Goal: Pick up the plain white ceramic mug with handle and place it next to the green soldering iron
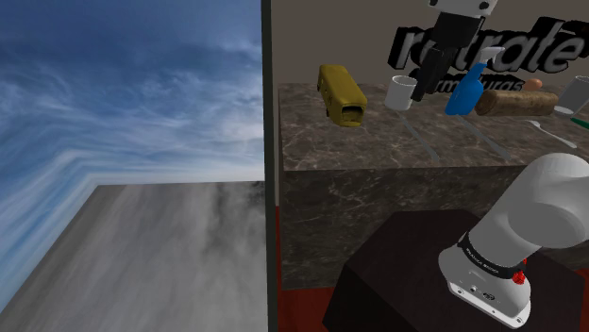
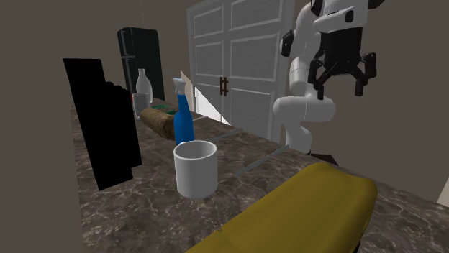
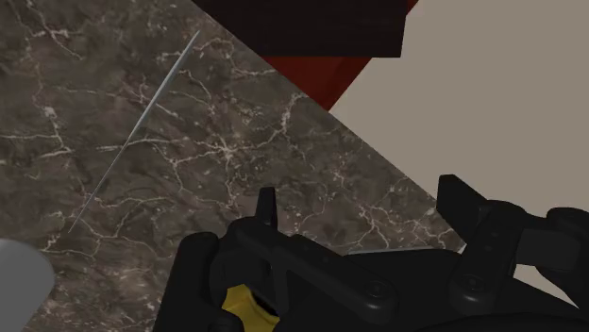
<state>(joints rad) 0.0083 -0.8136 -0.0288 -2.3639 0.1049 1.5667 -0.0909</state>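
Note:
A plain white mug [image 1: 400, 91] stands upright on the dark marble counter [image 1: 378, 141], between a yellow toy bus and a blue spray bottle. In the second exterior view the mug [image 2: 195, 167] is near the front, its handle hidden. My black gripper [image 2: 338, 75] hangs open well above the counter, empty, up and to that view's right of the mug. In the shoulder view the gripper [image 1: 432, 77] sits just right of the mug and higher. In the wrist view the mug's rim [image 3: 17, 283] shows beside the fingers [image 3: 267, 203]. A small green object [image 2: 162, 108] lies behind the brown loaf.
Yellow toy bus [image 1: 342, 94], blue spray bottle [image 1: 469, 90], brown loaf [image 1: 514, 102] and a grey cup [image 1: 576, 92] line the counter. A white bottle [image 2: 142, 85] stands at the back. A thin grey streak [image 3: 132, 141] crosses the marble. A black area [image 2: 101, 122] borders the counter.

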